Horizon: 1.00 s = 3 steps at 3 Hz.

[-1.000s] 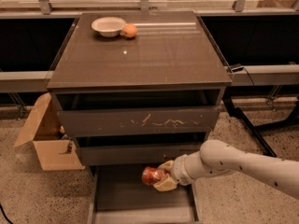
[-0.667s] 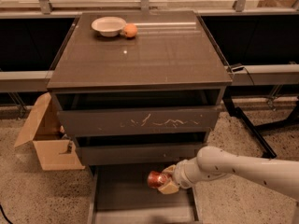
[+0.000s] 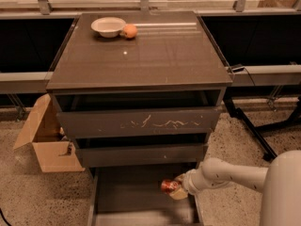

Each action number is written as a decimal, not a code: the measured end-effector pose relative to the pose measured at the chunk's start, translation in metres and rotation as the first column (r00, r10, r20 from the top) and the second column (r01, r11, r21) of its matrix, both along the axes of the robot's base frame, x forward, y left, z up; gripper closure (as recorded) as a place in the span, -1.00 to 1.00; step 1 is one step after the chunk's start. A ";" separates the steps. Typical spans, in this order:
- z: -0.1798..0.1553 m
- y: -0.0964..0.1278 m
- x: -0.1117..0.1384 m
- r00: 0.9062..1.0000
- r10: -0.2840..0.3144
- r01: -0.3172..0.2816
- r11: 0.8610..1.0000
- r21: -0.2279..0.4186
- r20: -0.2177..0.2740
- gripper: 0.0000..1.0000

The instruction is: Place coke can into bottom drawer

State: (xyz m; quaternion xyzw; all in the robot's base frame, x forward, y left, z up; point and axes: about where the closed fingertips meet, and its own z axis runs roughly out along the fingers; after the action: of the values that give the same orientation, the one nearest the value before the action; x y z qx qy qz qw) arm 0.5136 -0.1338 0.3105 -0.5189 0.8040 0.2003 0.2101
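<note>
The coke can (image 3: 168, 186), small, red and shiny, is held in my gripper (image 3: 175, 189) over the right part of the open bottom drawer (image 3: 127, 192). The gripper is shut on the can, low above the drawer's dark flat floor. My white arm (image 3: 225, 175) reaches in from the lower right. The bottom drawer is pulled out beneath the plain-fronted middle drawer (image 3: 141, 154) and the scratched top drawer (image 3: 138, 122).
A white bowl (image 3: 108, 26) and an orange fruit (image 3: 130, 30) sit at the back left of the cabinet top (image 3: 155, 55). An open cardboard box (image 3: 47, 138) stands on the floor to the left. A black stand leg (image 3: 249, 131) runs along the floor at right.
My gripper has carried the can to the right and lower, down into the right side of the open bottom drawer. The arm has drawn back toward the lower right.
</note>
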 end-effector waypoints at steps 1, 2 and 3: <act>-0.045 -0.021 0.010 0.998 -0.055 0.056 0.998 0.033 -0.022 1.00; -0.078 -0.032 0.022 0.995 -0.091 0.093 0.993 0.075 -0.037 1.00; -0.100 -0.037 0.033 0.992 -0.111 0.116 0.989 0.095 -0.054 0.65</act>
State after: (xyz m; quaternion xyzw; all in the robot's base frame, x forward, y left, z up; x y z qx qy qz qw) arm 0.5461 -0.1706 0.2102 -0.4562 0.8264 0.2398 0.2268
